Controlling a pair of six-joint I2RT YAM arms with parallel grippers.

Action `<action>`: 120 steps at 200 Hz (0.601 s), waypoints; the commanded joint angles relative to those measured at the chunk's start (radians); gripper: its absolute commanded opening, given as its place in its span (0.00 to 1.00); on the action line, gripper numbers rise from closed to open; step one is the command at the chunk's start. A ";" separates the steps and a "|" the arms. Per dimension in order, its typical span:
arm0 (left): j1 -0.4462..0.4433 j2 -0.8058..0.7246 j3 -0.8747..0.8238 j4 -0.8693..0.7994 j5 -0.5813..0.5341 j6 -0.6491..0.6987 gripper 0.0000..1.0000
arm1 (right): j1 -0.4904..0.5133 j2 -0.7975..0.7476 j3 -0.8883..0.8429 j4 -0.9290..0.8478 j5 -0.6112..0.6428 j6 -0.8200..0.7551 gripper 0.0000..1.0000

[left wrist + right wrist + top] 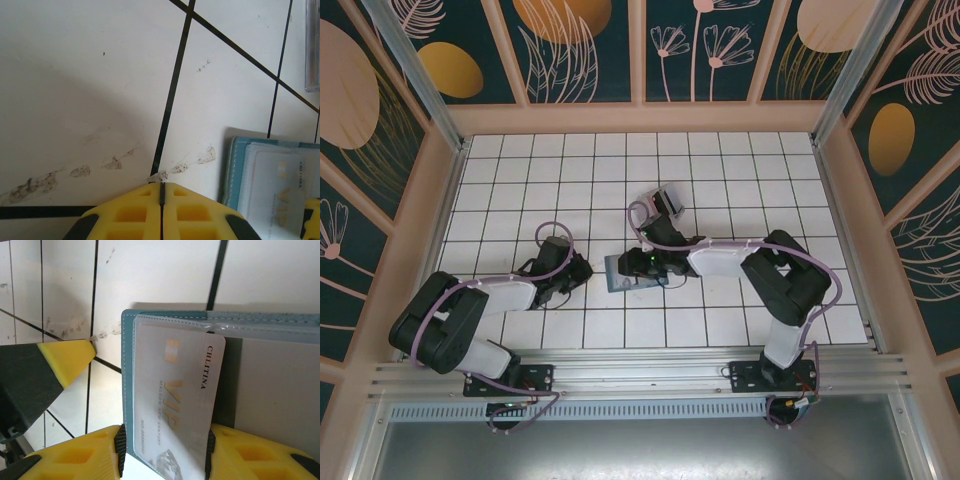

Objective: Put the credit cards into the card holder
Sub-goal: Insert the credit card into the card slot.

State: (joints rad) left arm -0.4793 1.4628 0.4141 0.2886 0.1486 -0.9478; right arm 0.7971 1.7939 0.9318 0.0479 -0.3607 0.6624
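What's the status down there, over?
Left gripper shut, empty, beside card holder. Right gripper open, straddling VIP card lying on it.

Right tool (642, 266) over card holder (618, 276)

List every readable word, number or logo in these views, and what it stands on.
"CHLITINA": on the white card in the card holder.
"VIP": large gold letters, same card.
"MAISON NEW CENTURY": small print beside it, reading uncertain.
"NO." plus digits: same card, too blurred to read.
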 commanded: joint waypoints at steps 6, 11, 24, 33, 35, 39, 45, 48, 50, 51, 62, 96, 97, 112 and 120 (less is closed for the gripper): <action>-0.045 0.044 -0.023 -0.134 0.110 0.007 0.09 | 0.006 -0.007 0.037 -0.082 0.040 -0.042 0.47; -0.045 0.044 -0.021 -0.131 0.110 0.006 0.09 | 0.011 0.001 0.049 -0.087 0.044 -0.045 0.47; -0.044 0.047 -0.018 -0.123 0.118 0.003 0.09 | 0.023 0.029 0.090 -0.128 0.075 -0.067 0.45; -0.045 0.050 -0.018 -0.115 0.121 -0.001 0.09 | 0.032 0.054 0.122 -0.171 0.105 -0.087 0.43; -0.045 0.050 -0.018 -0.114 0.121 0.000 0.09 | 0.033 0.059 0.127 -0.178 0.110 -0.090 0.43; -0.045 0.051 -0.018 -0.113 0.123 -0.001 0.09 | 0.034 0.066 0.137 -0.191 0.114 -0.096 0.42; -0.045 0.051 -0.018 -0.113 0.120 -0.002 0.09 | 0.036 0.079 0.148 -0.210 0.120 -0.104 0.42; -0.045 0.052 -0.020 -0.112 0.120 -0.003 0.09 | 0.037 0.084 0.151 -0.217 0.124 -0.106 0.42; -0.045 0.053 -0.020 -0.111 0.120 -0.003 0.09 | 0.038 0.086 0.154 -0.222 0.126 -0.108 0.42; -0.045 0.053 -0.020 -0.111 0.120 -0.002 0.09 | 0.039 0.088 0.155 -0.224 0.128 -0.109 0.42; -0.045 0.053 -0.023 -0.110 0.117 0.000 0.09 | 0.043 0.099 0.164 -0.245 0.146 -0.118 0.41; -0.045 0.063 -0.024 -0.103 0.117 0.003 0.09 | 0.072 0.137 0.211 -0.325 0.220 -0.145 0.41; -0.045 0.064 -0.024 -0.102 0.117 0.003 0.09 | 0.072 0.138 0.213 -0.326 0.221 -0.144 0.41; -0.045 0.073 -0.023 -0.090 0.125 -0.001 0.09 | 0.091 0.152 0.243 -0.350 0.248 -0.153 0.41; -0.045 0.075 -0.023 -0.089 0.126 0.001 0.09 | 0.108 0.163 0.270 -0.374 0.273 -0.162 0.41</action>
State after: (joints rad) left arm -0.4793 1.4700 0.4160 0.2951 0.1532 -0.9482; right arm 0.8677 1.8999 1.1492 -0.2012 -0.1837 0.5438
